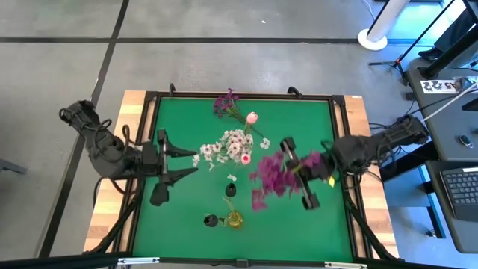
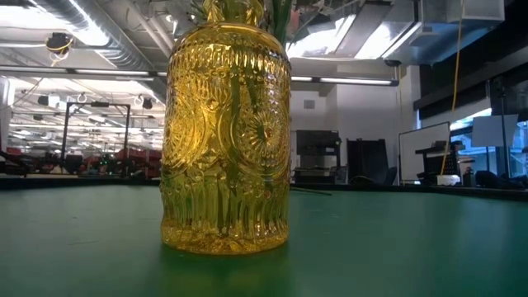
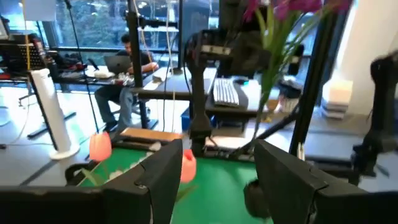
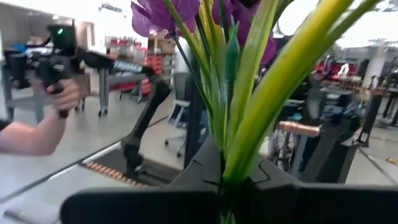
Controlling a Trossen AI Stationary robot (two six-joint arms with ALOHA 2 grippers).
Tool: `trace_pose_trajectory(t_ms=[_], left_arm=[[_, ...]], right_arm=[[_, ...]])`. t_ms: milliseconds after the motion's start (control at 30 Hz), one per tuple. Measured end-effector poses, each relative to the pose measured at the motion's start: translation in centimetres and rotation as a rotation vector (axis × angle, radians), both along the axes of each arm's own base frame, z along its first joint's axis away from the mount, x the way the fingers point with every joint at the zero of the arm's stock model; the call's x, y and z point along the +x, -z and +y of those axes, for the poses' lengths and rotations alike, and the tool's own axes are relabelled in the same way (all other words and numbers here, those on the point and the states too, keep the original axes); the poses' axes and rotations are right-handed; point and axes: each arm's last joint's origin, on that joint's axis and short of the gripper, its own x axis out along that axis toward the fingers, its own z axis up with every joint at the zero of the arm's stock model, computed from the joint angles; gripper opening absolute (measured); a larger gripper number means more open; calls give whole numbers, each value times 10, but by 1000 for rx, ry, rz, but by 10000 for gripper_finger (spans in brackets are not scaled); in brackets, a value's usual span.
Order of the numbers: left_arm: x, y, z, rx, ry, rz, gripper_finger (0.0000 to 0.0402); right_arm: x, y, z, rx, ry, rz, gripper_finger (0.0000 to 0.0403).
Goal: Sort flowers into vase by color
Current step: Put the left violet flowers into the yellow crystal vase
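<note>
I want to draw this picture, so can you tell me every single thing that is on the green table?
Magenta flower bunch: one, purple-pink, held above the table's right half.
Purple sprig: one, lying near the far edge.
Pink tulips: two, one by the sprig, one in the white blossoms.
White blossoms: one cluster, table centre.
Yellow glass vase: one, near front edge.
Dark buds: two, in the vase.
Left gripper: open, empty, left side.
Right gripper: shut on the magenta stems.
</note>
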Motion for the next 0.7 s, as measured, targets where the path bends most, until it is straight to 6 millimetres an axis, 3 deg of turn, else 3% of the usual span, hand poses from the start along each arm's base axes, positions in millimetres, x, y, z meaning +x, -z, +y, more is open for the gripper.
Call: trace_pose_trajectory(t_ms=[233, 467, 700], left_arm=[[-3, 18, -3, 14, -49, 83, 187], [-8, 49, 2, 7, -88, 116, 180], [-20, 69, 12, -65, -95, 81, 179]], right_arm=[[-1, 31, 35, -66, 13, 96, 3], [0, 62, 38, -21, 25, 89, 3], [-1, 74, 38, 4, 12, 53, 3]])
